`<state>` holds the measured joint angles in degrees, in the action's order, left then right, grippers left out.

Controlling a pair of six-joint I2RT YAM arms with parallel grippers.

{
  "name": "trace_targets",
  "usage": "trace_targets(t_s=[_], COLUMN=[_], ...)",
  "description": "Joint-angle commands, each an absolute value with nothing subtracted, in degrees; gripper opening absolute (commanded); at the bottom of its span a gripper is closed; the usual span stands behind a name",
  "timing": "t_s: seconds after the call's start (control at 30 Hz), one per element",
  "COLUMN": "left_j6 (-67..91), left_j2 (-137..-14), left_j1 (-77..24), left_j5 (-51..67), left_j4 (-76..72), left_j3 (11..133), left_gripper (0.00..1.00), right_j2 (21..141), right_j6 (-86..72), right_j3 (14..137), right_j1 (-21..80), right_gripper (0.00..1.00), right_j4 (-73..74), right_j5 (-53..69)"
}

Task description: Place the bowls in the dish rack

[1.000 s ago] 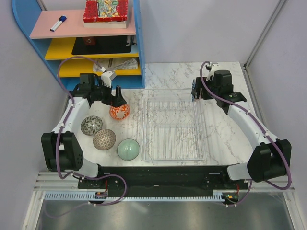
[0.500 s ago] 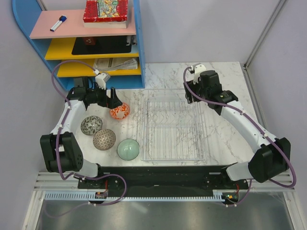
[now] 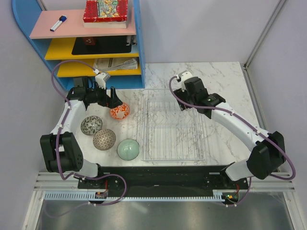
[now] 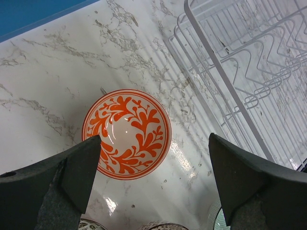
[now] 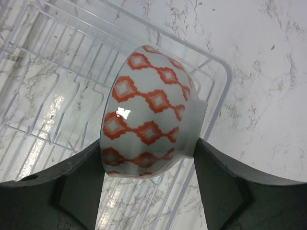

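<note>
Right gripper (image 5: 149,148) clamps red-diamond bowl (image 5: 146,110), hidden from overhead.

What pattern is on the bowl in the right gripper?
The bowl has orange-red diamonds in linked rows on white; clearest in the right wrist view.

Five bowls (image 3: 119,111) (image 3: 91,125) (image 3: 104,139) (image 3: 128,149) (image 5: 148,112) and one dish rack (image 3: 172,139) are visible.

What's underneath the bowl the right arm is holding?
The rack, its ribbed slots and rim corner, with marble table beyond. The bowl itself covers whatever lies straight below it.
</note>
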<state>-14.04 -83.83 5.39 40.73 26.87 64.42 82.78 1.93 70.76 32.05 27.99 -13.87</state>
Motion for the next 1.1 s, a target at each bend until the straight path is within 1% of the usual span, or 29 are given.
trace_targets(t_s=[0.0, 0.13, 0.53, 0.7, 0.87, 1.07], left_j6=[-14.9, -14.7, -14.7, -14.8, -14.8, -14.8], left_j2=[-83.7, -83.8, -84.2, -84.3, -84.4, -84.0], left_j1=[5.6, 5.5, 5.6, 5.6, 5.5, 5.5], left_j5=[42.6, 42.8, 42.5, 42.4, 42.6, 42.5], left_j4=[25.1, 25.0, 25.1, 25.0, 25.0, 25.0], left_j3=[64.2, 64.2, 64.2, 64.2, 64.2, 64.0], left_gripper=[1.0, 1.0, 1.0, 1.0, 1.0, 1.0], right_j2=[81.6, 80.3, 80.9, 81.7, 83.1, 84.5], right_j6=[1.4, 1.5, 0.0, -4.4, -8.3, -11.1], right_j3=[68.6, 67.1, 64.6, 64.5, 64.0, 63.4], right_j1=[33.2, 34.0, 38.1, 39.5, 40.9, 41.5], right_gripper=[0.0, 0.0, 0.0, 0.0, 0.0, 0.0], right_j4=[26.1, 24.3, 26.4, 28.7, 28.5, 27.7], right_j5=[-20.0, -22.1, -20.8, -21.0, -24.3, -22.7])
